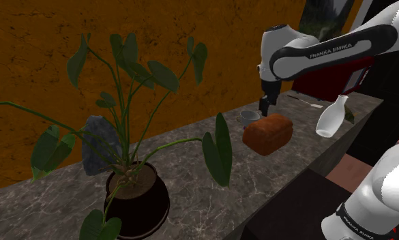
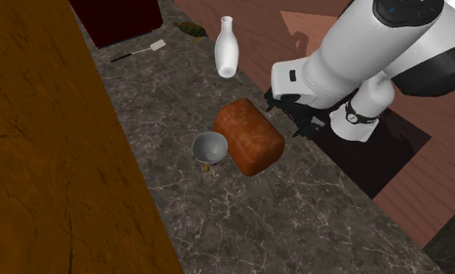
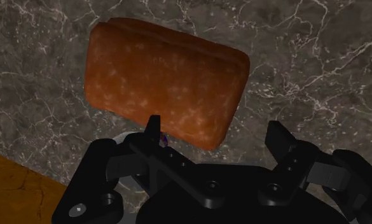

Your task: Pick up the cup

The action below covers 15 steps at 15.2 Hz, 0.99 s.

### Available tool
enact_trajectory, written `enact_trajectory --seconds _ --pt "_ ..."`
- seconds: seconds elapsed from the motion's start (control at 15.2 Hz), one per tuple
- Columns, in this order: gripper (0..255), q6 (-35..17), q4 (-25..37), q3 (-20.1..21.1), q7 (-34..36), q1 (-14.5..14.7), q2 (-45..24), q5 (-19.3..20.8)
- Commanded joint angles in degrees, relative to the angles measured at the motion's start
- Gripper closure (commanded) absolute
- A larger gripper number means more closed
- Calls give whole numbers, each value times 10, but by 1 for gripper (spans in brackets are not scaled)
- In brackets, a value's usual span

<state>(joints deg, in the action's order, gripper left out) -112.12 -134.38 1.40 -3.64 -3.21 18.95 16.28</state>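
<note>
Dark veined marble forms the counter (image 1: 191, 170) along an orange-brown wall (image 1: 41, 54). In the shoulder view we see the gripper (image 1: 264, 106) hanging above the far end of the counter, holding nothing. Just beneath it sits the cup (image 1: 247, 116), pale grey and upright, on the wall side of a reddish-brown loaf (image 1: 267, 133). A white bottle (image 1: 332, 116) stands further toward this view's right. Near the camera, a big-leaved plant (image 1: 133, 102) in a dark pot (image 1: 136, 201) and a grey rock-like lump (image 1: 99, 143) stand well apart from the cup.

From the second exterior view we look down into the cup (image 2: 208, 145). Its mouth faces straight up and its axis is vertical. It stands between the wall (image 2: 39, 156) and the loaf (image 2: 249, 136), just beside the loaf, and we cannot tell whether they touch. A small yellow and purple bit shows at its lower rim. The gripper (image 2: 295, 117) hovers at the loaf's other side, so the loaf lies between it and the cup. The bottle (image 2: 227, 48), a spatula (image 2: 140, 51) and a dark red box (image 2: 117, 19) lie further up the counter (image 2: 295, 218).

Through the wrist view we see the fingers (image 3: 276, 130) standing wide apart and clasping nothing. The gripper (image 3: 215, 130) points down at the loaf (image 3: 165, 79). A sliver of the cup's pale rim (image 3: 122, 135) peeks out behind one finger.
</note>
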Motion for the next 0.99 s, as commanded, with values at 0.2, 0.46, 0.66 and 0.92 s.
enact_trajectory --seconds 0.2,0.46,0.66,0.92 --pt "0 -62 45 -4 21 -15 -107 38" --pt "0 -99 92 -10 38 -24 -193 70" --pt "0 -119 136 -16 50 -29 -258 92" --pt "0 -134 190 -24 60 -32 -327 113"
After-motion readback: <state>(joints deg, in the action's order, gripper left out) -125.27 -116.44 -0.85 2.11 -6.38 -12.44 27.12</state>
